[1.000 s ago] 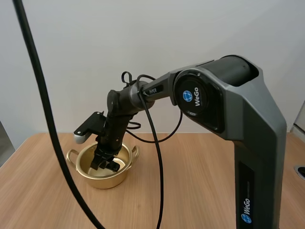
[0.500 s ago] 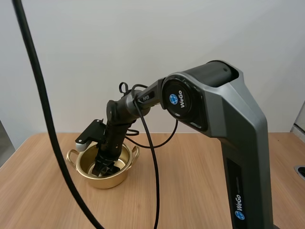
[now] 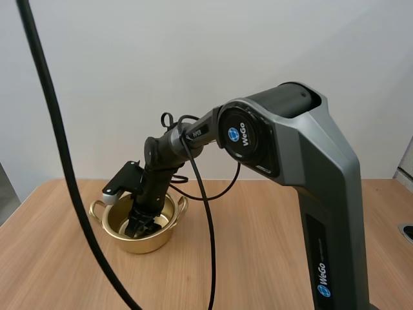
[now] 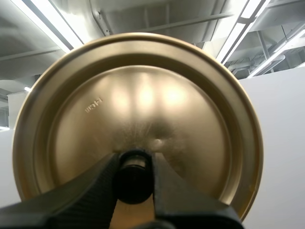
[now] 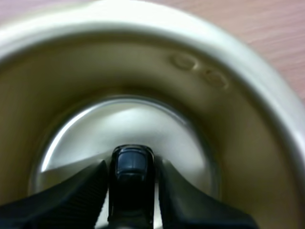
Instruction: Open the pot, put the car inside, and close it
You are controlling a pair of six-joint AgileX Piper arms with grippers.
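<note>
A gold pot (image 3: 147,244) stands uncovered on the wooden table, left of middle. My right gripper (image 3: 141,227) reaches down inside it. In the right wrist view a small black car (image 5: 131,167) sits loose between that gripper's (image 5: 131,193) two opening fingers, on the pot's shiny floor (image 5: 143,119). My left gripper (image 4: 133,183) is shut on the black knob (image 4: 133,171) of the gold lid (image 4: 143,100), and the lid is held up in the air, away from the pot.
The wooden table (image 3: 271,245) stretches to the right of the pot. My right arm's large grey base (image 3: 335,213) rises at the front right. A dark round fitting (image 3: 407,232) sits at the table's right edge.
My right arm has leaned forward and lowered, taking the gripper with the car deeper into the pot. The pot has not moved.
</note>
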